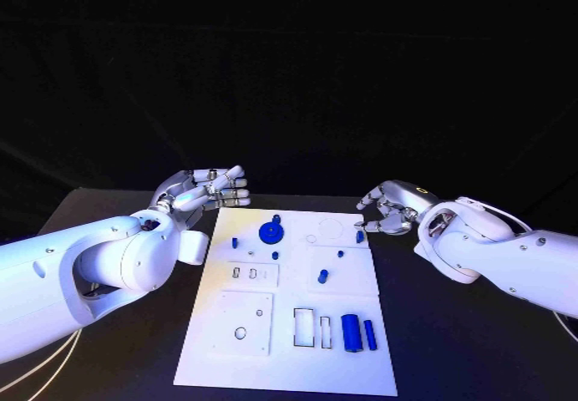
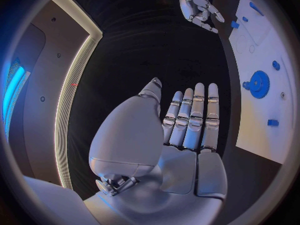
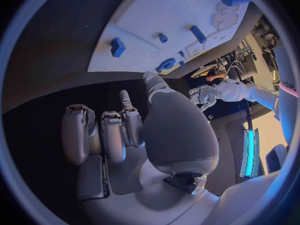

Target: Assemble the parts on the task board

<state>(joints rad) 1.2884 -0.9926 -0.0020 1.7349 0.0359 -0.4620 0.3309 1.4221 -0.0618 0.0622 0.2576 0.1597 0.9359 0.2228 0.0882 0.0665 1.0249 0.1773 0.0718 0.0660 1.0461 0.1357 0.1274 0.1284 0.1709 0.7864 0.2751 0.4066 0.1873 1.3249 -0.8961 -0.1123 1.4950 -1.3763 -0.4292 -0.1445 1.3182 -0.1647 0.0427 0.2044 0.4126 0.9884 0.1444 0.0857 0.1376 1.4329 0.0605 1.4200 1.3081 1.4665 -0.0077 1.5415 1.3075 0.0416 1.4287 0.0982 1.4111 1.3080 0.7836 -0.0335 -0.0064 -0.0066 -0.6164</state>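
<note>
The left hand (image 1: 207,190) hangs over the black table (image 1: 109,334) just beside the far left corner of the task board (image 1: 289,368). It holds nothing; in the left wrist view its fingers (image 2: 190,117) lie straight and side by side, palm bare. The right hand (image 1: 387,210) hovers just off the board's far right corner, near a small blue block (image 1: 360,236) at that edge. Its fingers (image 3: 103,135) are curled inward, and nothing is held in them.

The white task board lies lengthwise in the middle of the table, between the two arms. On its far half a blue gear (image 1: 272,231) sits flat, with a small blue peg (image 1: 235,243) to its left and another small blue piece (image 1: 275,255) just nearer the robot. Toward the middle of the board lies a short blue oblong part (image 1: 323,275). At the near right, a blue cylinder (image 1: 351,332) and a thinner blue bar (image 1: 370,334) lie side by side, just beside two empty rectangular slots (image 1: 313,327). The near left of the board carries a raised white square plate (image 1: 242,322) with a round hole.
</note>
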